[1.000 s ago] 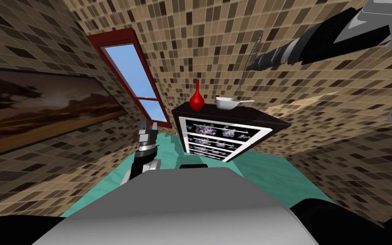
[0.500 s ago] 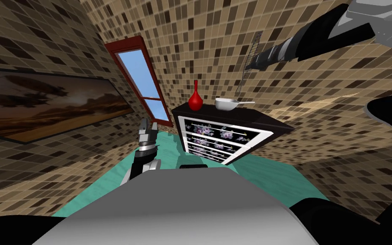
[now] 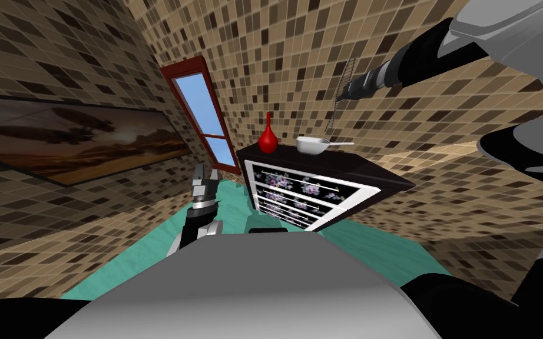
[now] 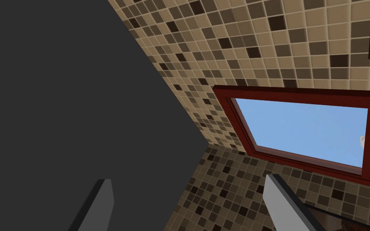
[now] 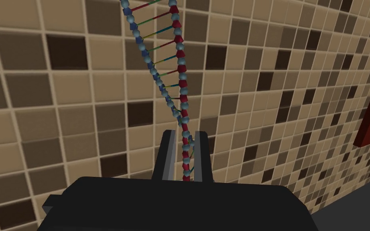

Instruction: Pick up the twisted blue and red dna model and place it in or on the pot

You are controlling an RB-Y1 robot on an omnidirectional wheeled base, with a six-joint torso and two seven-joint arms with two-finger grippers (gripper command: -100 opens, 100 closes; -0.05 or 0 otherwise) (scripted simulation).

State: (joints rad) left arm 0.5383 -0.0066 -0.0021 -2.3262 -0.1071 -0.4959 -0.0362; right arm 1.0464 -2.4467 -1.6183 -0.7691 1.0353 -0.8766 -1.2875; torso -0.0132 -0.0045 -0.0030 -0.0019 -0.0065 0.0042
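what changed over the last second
Mostly my own view turned: the window now sits nearer the dark cabinet in the picture. The right pincer stays shut on the dna model, held high; the left pincer stays open. The pot and red vase have not moved.

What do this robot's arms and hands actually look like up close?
The right arm has light grey shells, a black forearm and a grey wrist band; the left arm is black with a pale ring. Each hand, the right gripper and left gripper, is a dark box with two thin, light grey blade-like fingers. No cables or markings show.
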